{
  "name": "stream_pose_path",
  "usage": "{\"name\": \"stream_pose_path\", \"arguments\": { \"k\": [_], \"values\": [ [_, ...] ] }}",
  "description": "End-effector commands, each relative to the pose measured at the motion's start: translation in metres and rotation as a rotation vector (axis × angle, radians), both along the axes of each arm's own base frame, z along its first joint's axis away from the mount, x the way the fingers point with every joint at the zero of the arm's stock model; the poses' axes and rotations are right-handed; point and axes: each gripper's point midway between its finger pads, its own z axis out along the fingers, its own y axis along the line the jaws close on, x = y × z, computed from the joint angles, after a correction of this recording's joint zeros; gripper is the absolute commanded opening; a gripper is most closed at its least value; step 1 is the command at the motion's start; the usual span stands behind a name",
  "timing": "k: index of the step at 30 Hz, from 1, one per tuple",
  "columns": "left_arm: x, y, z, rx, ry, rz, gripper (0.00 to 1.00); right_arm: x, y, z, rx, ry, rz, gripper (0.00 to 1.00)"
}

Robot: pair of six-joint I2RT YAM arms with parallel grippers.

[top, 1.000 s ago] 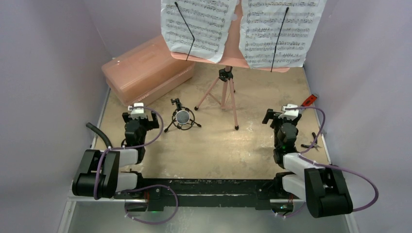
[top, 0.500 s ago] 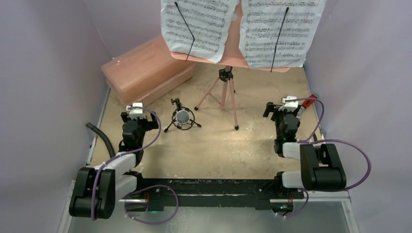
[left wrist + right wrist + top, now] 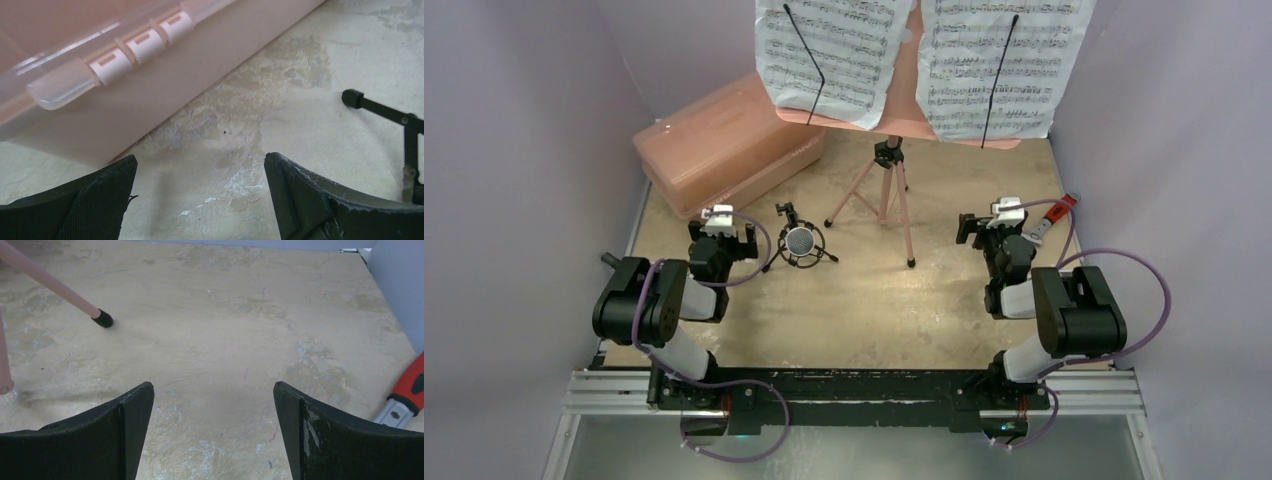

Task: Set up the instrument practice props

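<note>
The pink music stand [image 3: 886,190] stands upright at the back centre on thin tripod legs. Two white sheet-music pages [image 3: 829,55] [image 3: 999,60] rest on its desk under black wire holders. The microphone [image 3: 800,241] sits in the black shock-mount mini tripod [image 3: 781,262] left of the stand. My left gripper [image 3: 721,215] is open and empty, just left of the mini tripod; one tripod foot [image 3: 353,98] shows in the left wrist view. My right gripper [image 3: 992,218] is open and empty, right of the stand; a stand leg tip [image 3: 104,318] shows in the right wrist view.
A big pink plastic case [image 3: 724,145] lies at the back left, close ahead of the left gripper [image 3: 125,75]. A red-handled tool [image 3: 1056,213] lies by the right wall, also in the right wrist view [image 3: 407,395]. Purple walls enclose the table.
Both arms have moved; the elbows rose and the grippers shifted slightly toward the back. The props have not moved.
</note>
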Motion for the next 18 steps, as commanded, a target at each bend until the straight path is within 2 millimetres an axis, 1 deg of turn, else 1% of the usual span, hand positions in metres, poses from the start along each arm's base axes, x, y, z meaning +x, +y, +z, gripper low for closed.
{"name": "stream_pose_path", "arguments": {
  "k": [1,3,5,6,7,8,11,18],
  "values": [
    [0.018,-0.001,0.021,0.030,-0.112,-0.023,0.98,0.005,0.005,0.029,-0.022,-0.145,0.036,0.92],
    [0.019,0.000,0.017,0.029,-0.089,-0.014,0.99,0.010,0.004,0.022,-0.020,-0.101,0.030,0.98],
    [0.020,0.001,0.018,0.029,-0.095,-0.011,0.99,0.011,0.004,0.024,-0.015,-0.121,0.029,0.98],
    [0.020,0.001,0.018,0.028,-0.093,-0.008,0.99,0.011,0.004,0.022,-0.016,-0.110,0.028,0.98],
    [0.020,0.002,0.018,0.028,-0.092,-0.002,0.97,0.010,0.003,0.024,-0.017,-0.114,0.027,0.98],
    [0.020,0.006,0.017,0.027,-0.088,0.021,0.99,0.010,0.003,0.026,-0.016,-0.126,0.025,0.98],
    [0.023,0.016,0.016,0.002,-0.078,0.092,0.99,0.009,0.003,0.024,-0.016,-0.115,0.024,0.98],
    [0.023,0.016,0.015,0.002,-0.075,0.095,0.99,0.009,0.003,0.026,-0.015,-0.129,0.022,0.98]
  ]
}}
